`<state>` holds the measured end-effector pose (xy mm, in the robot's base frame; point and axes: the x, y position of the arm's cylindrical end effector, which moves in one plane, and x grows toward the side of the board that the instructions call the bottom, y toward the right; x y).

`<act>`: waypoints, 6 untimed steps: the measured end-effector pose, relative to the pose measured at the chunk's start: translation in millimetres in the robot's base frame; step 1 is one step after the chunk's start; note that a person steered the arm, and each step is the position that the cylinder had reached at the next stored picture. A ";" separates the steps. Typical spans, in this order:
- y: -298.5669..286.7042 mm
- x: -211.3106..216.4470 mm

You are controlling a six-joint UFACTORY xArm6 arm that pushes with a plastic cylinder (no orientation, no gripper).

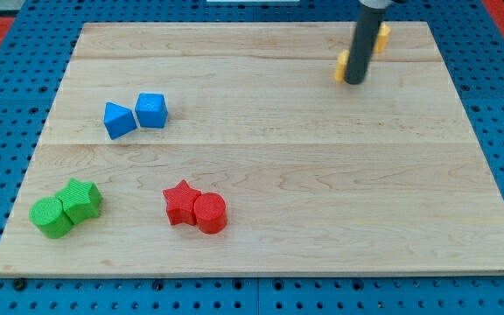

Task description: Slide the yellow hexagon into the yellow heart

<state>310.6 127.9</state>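
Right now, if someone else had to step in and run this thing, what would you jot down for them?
My tip is near the board's top right, with no hand on it, just the rod.
Two yellow blocks sit there, mostly hidden behind the rod: one at its left, one at its upper right. I cannot tell which is the hexagon or the heart.
They look apart, so the push seems unfinished.
Left to do: close that gap.
The blue pair, green pair and red pair lie far off, out of the way.

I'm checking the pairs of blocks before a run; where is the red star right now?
The red star lies in the view's lower middle, touching the red cylinder on its right, with the two green blocks further to the view's left.
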 end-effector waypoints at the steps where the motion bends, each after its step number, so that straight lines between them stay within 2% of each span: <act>1: 18.3 -27.0; 2: 78.4 -28.2; 3: 89.6 -60.6; 4: 152.9 -93.6; 5: 133.1 -108.9; 6: 36.1 -87.6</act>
